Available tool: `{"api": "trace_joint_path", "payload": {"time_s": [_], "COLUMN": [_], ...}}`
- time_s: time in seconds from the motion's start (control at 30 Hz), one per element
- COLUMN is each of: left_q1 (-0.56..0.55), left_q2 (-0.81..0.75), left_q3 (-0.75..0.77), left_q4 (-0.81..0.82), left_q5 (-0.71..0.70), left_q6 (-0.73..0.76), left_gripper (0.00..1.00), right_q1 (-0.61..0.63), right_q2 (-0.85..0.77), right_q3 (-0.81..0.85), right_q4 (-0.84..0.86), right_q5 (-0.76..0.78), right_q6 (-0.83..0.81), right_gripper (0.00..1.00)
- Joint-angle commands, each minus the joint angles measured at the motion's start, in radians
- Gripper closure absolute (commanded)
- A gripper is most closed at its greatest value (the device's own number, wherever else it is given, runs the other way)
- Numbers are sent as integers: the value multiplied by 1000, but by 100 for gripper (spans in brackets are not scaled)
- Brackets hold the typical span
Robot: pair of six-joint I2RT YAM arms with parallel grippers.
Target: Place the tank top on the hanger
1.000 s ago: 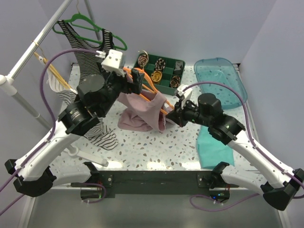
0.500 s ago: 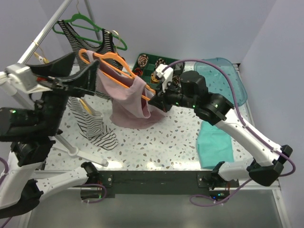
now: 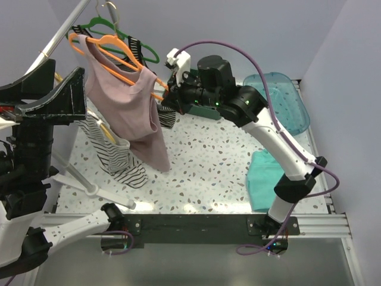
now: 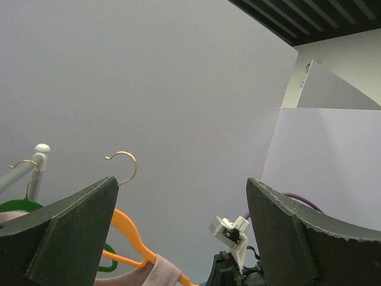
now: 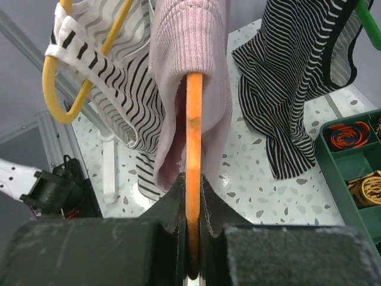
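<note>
The clothes rail (image 3: 59, 36) slants up along the far left, and the rest is placed against it. The orange hanger (image 3: 116, 50) is held up just to the right of the rail, one tip close to it and the metal hook (image 4: 122, 161) raised beside the rail's end, not over it in the left wrist view; the pink tank top (image 3: 128, 113) hangs on this hanger by its shoulders, its body drooping down and to the right of the rail with the hem clear of the table (image 3: 208, 161). The right gripper (image 3: 168, 95) reaches in from the side away from the rail and is clamped on the hanger's other tip; the right wrist view shows the orange bar pinched edge-on between the two fingers (image 5: 169, 205), with pink fabric draped over the bar just beyond them. The left gripper (image 3: 50, 98) is raised high on the near side of the rail, its jaws spread wide with nothing between them; the hook and the orange bar show past the gap. A green hanger (image 3: 113, 30) hangs from the rail just behind the orange one; striped tops (image 3: 113, 155) hang below the rail, behind the pink fabric, one looped on a yellow hanger (image 5: 56, 89). Well to the right of the rail are a green tray (image 5: 351, 173), a teal bin (image 3: 286, 101) and a teal cloth (image 3: 268, 179).
</note>
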Motion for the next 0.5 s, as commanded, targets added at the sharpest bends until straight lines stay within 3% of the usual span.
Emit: {"api": "trace_joint_path", "payload": {"time_s": [0.0, 0.47], "left_q1": [2, 2], "left_q2": [-26, -5], "left_q3": [5, 91], "left_q4": [52, -11], "left_q5": [-26, -26], "left_q6": [43, 68], "left_gripper": [6, 6], "right_q1": [12, 66], "right_q2": [52, 271], "right_q3": [103, 263], "right_q4": [63, 206], "right_q5": [-14, -42], "right_q6": [-25, -54], "right_gripper": [100, 100]}}
